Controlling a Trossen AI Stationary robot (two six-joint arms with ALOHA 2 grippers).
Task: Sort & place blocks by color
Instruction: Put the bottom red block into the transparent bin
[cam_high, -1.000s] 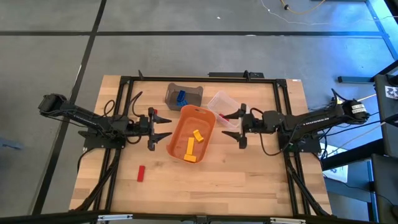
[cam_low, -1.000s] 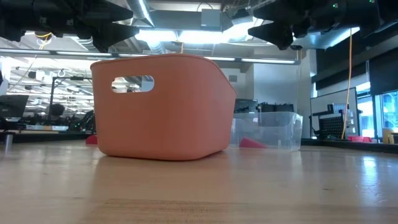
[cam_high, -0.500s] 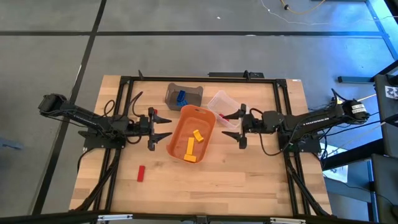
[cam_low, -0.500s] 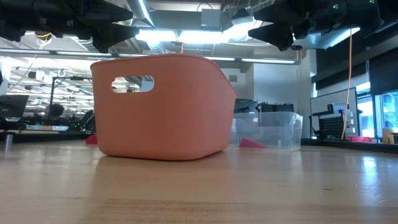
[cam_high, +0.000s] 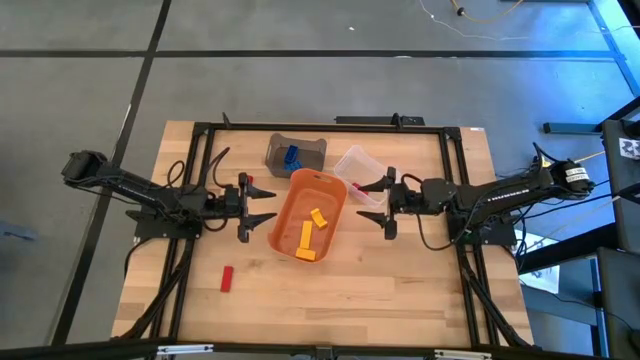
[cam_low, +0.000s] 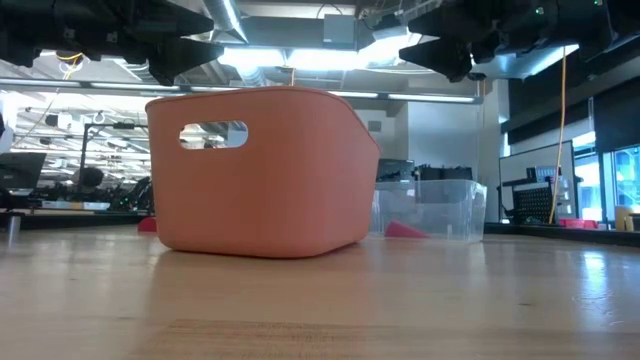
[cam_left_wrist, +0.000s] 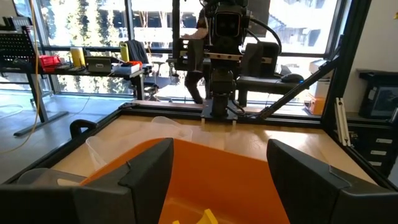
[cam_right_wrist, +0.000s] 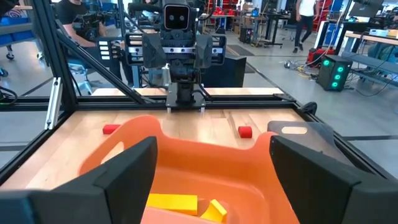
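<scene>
An orange tub stands mid-table with three yellow blocks in it, also seen in the right wrist view. Blue blocks lie in the grey bin behind it. A red block lies on the table near the front left, and another small red block lies by the left arm. My left gripper hovers open just left of the tub. My right gripper hovers open just right of it. Each points level at the tub, above the table, with nothing between its fingers.
A clear container holding something red stands at the tub's far right, close under my right gripper. A black frame runs around the table. Bare wood spreads across the near part of the table.
</scene>
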